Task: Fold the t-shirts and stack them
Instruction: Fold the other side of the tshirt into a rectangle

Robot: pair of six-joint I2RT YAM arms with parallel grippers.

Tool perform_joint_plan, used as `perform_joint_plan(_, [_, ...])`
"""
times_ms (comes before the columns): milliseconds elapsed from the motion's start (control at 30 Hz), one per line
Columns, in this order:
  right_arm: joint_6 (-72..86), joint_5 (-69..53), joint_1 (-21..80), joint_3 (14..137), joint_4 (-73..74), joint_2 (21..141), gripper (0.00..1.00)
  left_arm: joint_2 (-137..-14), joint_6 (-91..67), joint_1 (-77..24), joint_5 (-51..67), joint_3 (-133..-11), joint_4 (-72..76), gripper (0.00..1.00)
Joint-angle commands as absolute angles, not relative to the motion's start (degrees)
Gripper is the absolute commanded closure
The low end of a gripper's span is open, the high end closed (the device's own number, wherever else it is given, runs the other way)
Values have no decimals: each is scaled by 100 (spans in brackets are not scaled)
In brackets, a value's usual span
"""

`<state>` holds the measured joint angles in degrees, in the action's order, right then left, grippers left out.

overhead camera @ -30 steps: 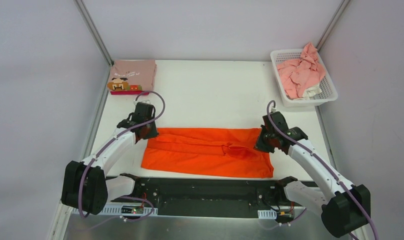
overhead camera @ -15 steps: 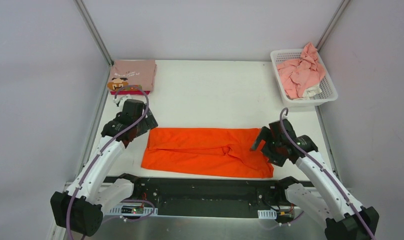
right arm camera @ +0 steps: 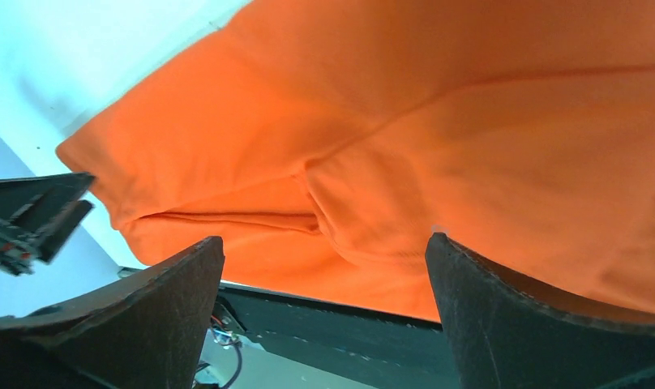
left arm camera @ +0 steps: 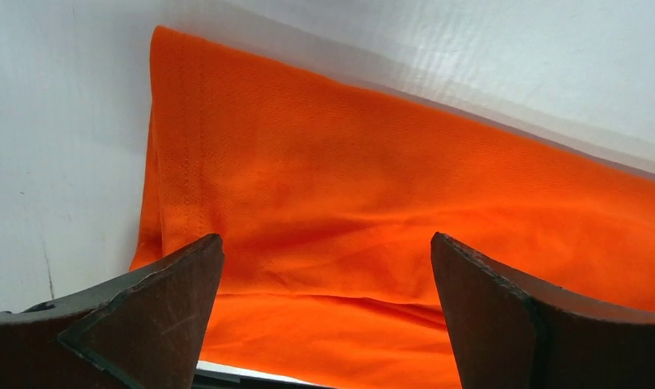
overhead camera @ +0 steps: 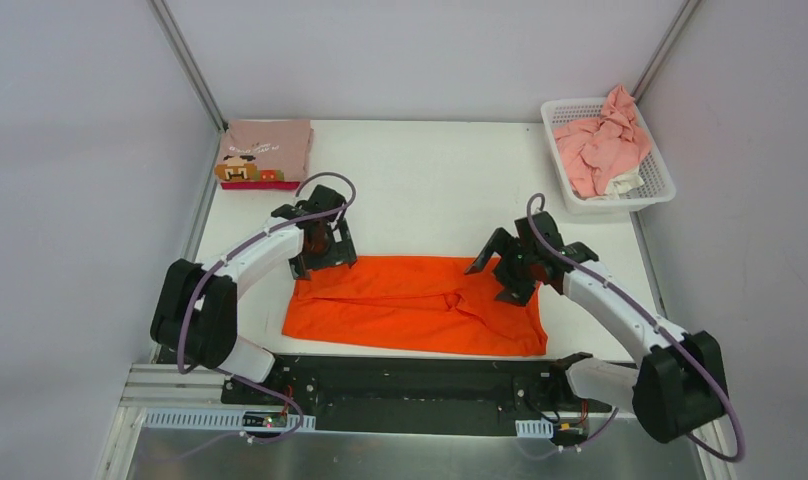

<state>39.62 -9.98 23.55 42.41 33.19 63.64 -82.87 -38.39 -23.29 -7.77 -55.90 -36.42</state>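
I am holding my left pincer (overhead camera: pixel 325 247) over the far left corner of the orange shirt (overhead camera: pixel 415 305), with its fingers spread wide and nothing between them. My right pincer (overhead camera: pixel 507 270) is hanging over the far right corner, also spread and gripping nothing. From above, both pincers are covering those corners, so I cannot tell whether the fingertips are touching the cloth.

The shirt is lying flat as a wide band near the front of the bench (overhead camera: pixel 430 185), with a fold ridge showing near its middle. My left wrist camera is cutting off the shirt (left arm camera: pixel 348 186) at the right and bottom. In the right wrist view the shirt (right arm camera: pixel 470 121) is filling most of the frame and running off the edges.

At the far left corner a folded pink shirt with a pixel face (overhead camera: pixel 270 145) is covering a magenta one (overhead camera: pixel 270 185), which is showing only as a thin strip. In the far right corner crumpled light pink shirts (overhead camera: pixel 600 145) are spilling above the white basket (overhead camera: pixel 620 206). I cannot tell how many there are.
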Motion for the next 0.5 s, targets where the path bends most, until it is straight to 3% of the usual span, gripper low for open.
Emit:
perform_joint_plan(0, [4274,-1515,2402,4265,2241,6987,1,-8521,-4110,-2323,-855,-5329,-3616,1])
perform_joint_plan(167, [4343,-708,2380,4064,2735,7539,1,-8625,-4163,-2312,-1106,-5145,-3558,1])
perform_joint_plan(467, [4310,-333,2286,3697,2616,7624,1,-8797,-4187,-1994,-1122,-4917,-3454,1])
